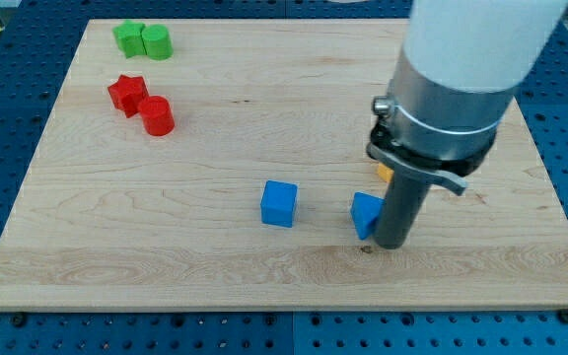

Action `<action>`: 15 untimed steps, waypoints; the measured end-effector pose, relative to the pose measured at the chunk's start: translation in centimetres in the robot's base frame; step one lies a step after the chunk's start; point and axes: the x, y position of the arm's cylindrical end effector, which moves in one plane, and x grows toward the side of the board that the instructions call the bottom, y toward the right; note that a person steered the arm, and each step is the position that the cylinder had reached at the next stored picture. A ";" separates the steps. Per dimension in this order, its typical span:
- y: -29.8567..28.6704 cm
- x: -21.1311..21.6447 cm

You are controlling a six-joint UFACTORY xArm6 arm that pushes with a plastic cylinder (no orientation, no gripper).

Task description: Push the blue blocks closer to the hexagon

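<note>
A blue cube [278, 203] sits on the wooden board [215, 118] near the middle bottom. A second blue block [366, 213], its shape partly hidden, lies to its right. My tip [390, 244] stands right beside that second blue block, touching or nearly touching its right side. A small sliver of a yellow-orange block [386, 172] shows behind the rod; the arm hides most of it, so its shape cannot be made out.
At the view's top left stand a green star-like block [128, 37] and a green cylinder [156, 41]. Below them are a red star [126, 95] and a red cylinder [157, 115]. The arm's body covers the board's upper right.
</note>
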 end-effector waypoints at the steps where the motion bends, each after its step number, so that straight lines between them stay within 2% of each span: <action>1: -3.4 0.1; 2: -6.2 -0.3; 3: -5.9 -1.5; 9: 2.7 -4.9; 10: 2.7 -4.6; 11: 2.5 -2.3; 12: 0.0 -0.2; 13: -5.6 0.6; 14: -11.4 0.4; 15: -16.0 -2.4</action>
